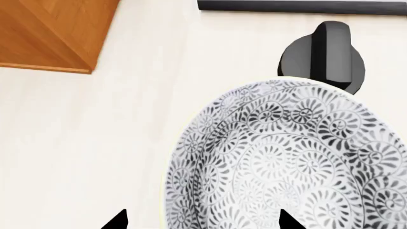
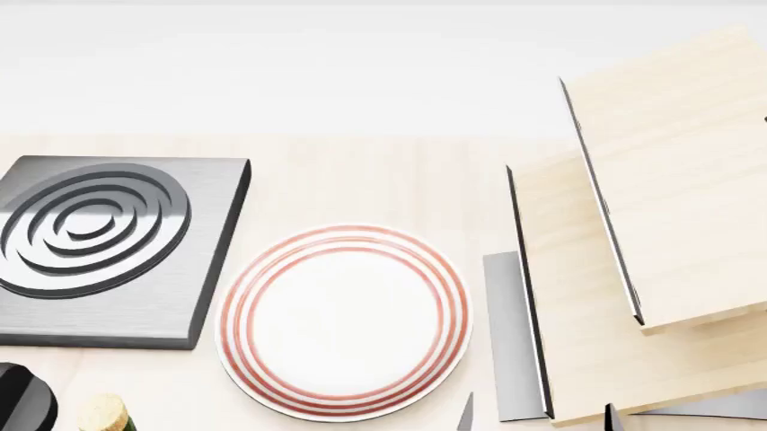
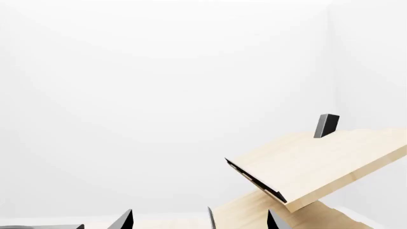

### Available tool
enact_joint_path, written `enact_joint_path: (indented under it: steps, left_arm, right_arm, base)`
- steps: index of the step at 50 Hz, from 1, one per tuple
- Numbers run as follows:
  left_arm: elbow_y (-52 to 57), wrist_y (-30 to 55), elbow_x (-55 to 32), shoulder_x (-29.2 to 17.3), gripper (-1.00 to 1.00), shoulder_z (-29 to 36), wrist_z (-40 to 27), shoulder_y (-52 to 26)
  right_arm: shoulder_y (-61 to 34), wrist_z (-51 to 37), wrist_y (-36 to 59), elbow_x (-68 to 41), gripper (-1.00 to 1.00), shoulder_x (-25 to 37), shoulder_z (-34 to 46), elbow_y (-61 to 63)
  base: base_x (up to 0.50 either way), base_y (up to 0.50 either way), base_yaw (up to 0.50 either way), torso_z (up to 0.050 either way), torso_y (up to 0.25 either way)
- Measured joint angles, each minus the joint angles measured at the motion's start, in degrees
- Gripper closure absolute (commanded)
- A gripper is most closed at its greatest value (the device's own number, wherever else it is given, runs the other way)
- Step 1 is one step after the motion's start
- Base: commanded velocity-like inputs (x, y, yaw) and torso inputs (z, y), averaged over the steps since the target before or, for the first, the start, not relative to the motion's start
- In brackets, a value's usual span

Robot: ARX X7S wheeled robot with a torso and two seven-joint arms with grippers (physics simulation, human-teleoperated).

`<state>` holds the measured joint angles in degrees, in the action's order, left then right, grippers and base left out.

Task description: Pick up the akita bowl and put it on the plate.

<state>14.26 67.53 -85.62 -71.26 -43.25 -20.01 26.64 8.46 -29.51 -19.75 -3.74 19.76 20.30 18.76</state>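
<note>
The akita bowl (image 1: 289, 157) is being seen in the left wrist view, lying on the pale bench (image 1: 95, 143) beside a black knob (image 1: 323, 52); the left end effector (image 1: 200, 220) is being kept open, one tip over the bowl's inside and one outside its rim. The plate (image 2: 344, 321) is lying bare on the bench beside the stove burner (image 2: 108, 247). The right end effector (image 3: 199, 220) is being held open in the air near a wooden shelf (image 3: 318, 162).

The head camera looks steeply down on the plate (image 2: 344, 321) and stove burner (image 2: 102, 247). The left wrist camera sits close above the akita bowl (image 1: 289, 157). The right wrist camera faces outward; it shares the wooden shelf (image 3: 318, 160) (light, tilted) with the head view.
</note>
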Motion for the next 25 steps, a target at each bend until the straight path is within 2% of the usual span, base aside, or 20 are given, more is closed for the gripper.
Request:
enact_joint_path:
  steps: [25]
  left_arm:
    - [-1.9,-2.7,0.1,-1.3,-1.00,7.0,0.0,-2.5]
  right_arm:
    - [-0.2,-0.4,0.1,0.1,-1.00,0.2,0.5,-0.2]
  base:
    - [0.00,0.00,0.00,0.000,0.000]
